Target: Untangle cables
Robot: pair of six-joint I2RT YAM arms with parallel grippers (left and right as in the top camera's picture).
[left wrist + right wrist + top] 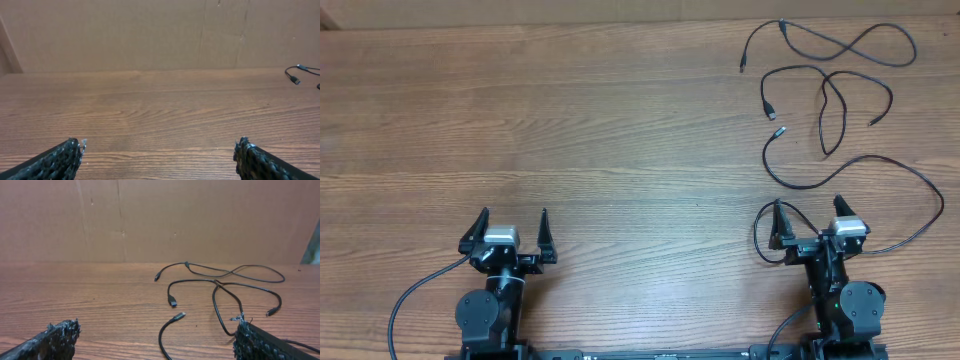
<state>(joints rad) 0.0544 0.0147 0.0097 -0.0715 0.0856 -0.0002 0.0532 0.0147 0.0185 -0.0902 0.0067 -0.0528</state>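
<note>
Three thin black cables lie apart at the table's far right. The top cable (pixel 830 42) runs along the back edge. The middle cable (pixel 828 95) loops below it. The third cable (pixel 880 162) has a silver-tipped plug (pixel 778 131) and curves down around my right gripper (pixel 810 222), which is open and empty. In the right wrist view the silver-tipped plug (pixel 179 315) lies just ahead of my open right gripper (pixel 156 330), with the middle cable (pixel 200 281) and the top cable (pixel 225 271) beyond. My left gripper (pixel 512 228) is open and empty, far from the cables.
The wooden table (pixel 570 130) ends at a brown cardboard wall (pixel 160 220) at the back. In the left wrist view my open left gripper (pixel 159 150) faces bare wood, with one cable plug (pixel 295 79) at the far right. Thick black arm wiring (pixel 410 300) trails at the lower left.
</note>
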